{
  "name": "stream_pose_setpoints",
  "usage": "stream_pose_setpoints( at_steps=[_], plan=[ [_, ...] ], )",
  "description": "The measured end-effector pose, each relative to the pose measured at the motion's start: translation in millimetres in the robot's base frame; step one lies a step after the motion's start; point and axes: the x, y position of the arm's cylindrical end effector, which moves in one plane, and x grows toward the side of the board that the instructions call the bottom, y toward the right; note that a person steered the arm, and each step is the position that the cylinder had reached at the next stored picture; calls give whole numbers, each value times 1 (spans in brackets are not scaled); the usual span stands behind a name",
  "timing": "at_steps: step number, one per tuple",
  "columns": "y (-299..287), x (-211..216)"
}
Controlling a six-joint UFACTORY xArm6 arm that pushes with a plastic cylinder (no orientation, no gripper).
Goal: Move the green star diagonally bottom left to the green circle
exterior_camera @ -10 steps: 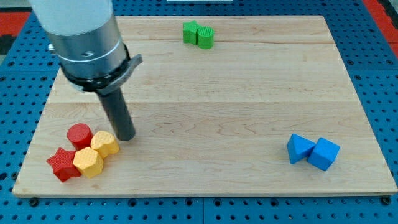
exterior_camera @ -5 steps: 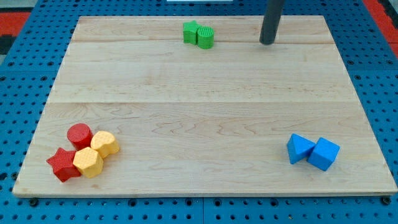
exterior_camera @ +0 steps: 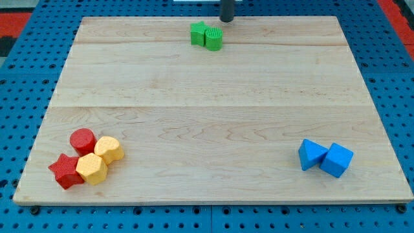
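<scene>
My tip (exterior_camera: 227, 20) has slid left, now just up-right of the touching green star (exterior_camera: 198, 33) and green circle (exterior_camera: 213, 38); no hand fitted; nothing between

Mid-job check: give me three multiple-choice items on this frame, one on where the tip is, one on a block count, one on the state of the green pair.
1. Where is my tip?
A. At the view's top edge, up and right of the green circle
B. Beside the red circle
C. Between the blue blocks

2. How many blocks are in the cluster at the view's bottom left?
A. Two
B. Four
C. Six

3. How do the green star and green circle stand?
A. Far apart
B. Stacked
C. Side by side, touching, star on the view's left

Answers: 1 A, the rod's end shows just above the board's top edge, clear of the green pair. 2 B, red circle, red star and two yellow blocks. 3 C, no gap shows between them.
</scene>
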Motion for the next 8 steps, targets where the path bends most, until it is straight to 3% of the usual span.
stream_pose_setpoints(
  at_steps=[1, 4, 5, 6, 7, 8],
  plan=[
    [-18, 4],
    [-108, 165],
    [-122, 186],
    [-86, 119],
    [-36, 22],
    [-6, 3]
  ],
)
